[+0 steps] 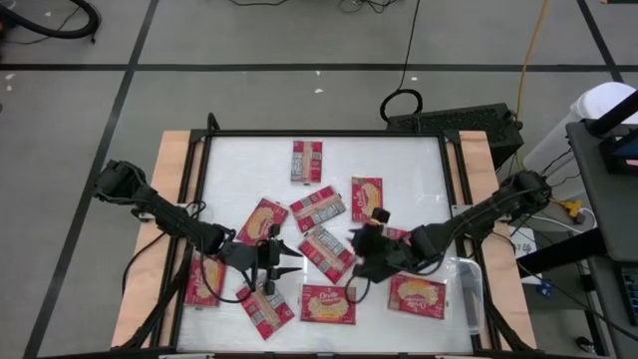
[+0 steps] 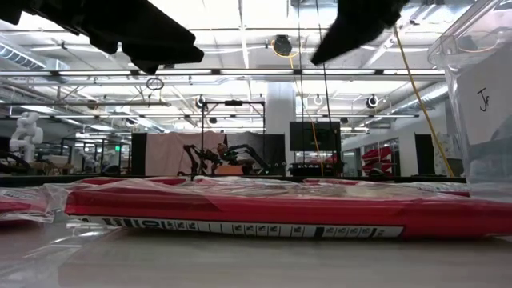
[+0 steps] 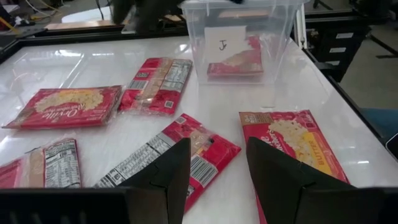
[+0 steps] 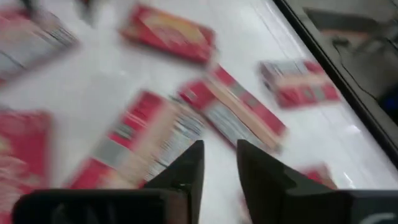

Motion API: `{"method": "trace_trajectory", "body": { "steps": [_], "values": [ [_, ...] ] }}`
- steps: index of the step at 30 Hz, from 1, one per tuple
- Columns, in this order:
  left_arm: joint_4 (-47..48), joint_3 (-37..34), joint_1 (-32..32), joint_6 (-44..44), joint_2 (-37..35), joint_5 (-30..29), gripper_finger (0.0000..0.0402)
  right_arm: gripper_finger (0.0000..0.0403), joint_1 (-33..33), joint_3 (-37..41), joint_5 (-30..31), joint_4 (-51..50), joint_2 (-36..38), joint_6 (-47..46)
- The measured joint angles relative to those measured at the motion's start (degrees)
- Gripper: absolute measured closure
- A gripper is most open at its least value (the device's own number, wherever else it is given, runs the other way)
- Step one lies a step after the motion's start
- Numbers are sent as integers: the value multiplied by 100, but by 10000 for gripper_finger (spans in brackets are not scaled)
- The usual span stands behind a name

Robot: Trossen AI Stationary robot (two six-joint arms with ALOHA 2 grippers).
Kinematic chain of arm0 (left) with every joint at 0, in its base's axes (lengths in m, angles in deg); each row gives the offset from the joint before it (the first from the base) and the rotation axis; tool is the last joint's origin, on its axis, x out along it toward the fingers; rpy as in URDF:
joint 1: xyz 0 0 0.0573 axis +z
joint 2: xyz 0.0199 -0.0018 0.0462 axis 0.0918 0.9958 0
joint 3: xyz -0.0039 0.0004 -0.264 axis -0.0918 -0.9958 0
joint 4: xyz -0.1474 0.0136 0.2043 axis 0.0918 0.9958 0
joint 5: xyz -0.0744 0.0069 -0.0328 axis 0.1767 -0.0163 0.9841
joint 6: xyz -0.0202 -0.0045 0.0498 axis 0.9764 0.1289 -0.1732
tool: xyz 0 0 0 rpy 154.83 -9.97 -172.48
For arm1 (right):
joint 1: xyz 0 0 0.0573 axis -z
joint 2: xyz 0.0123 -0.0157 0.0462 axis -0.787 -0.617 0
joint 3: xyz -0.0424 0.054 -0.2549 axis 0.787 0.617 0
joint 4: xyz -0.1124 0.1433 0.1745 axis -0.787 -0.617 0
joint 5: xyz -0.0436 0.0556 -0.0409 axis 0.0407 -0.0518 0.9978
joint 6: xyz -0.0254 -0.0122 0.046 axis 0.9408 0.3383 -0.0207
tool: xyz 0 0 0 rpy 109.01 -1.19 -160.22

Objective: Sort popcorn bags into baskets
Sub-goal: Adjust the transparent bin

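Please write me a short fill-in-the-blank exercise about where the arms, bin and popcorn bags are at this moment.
1. The clear bin already holds ____ popcorn bag.
2. The paper label on the bin's wall is marked with the letter ____.
3. The left gripper is open and holds ____.
4. In the high view, the bin stands at the table's ____ side, beside the right gripper.

Missing words: one; J; nothing; right

Two dark jointed arms, black cables, wedge-shaped black pincer fingers.
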Motion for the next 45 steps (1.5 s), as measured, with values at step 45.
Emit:
{"method": "trace_trajectory", "body": {
  "steps": [45],
  "values": [
    [233, -2, -2, 81, -1, 0, 240, 403, 510, -2, -1277, -1857, 304, 175]
  ]
}}
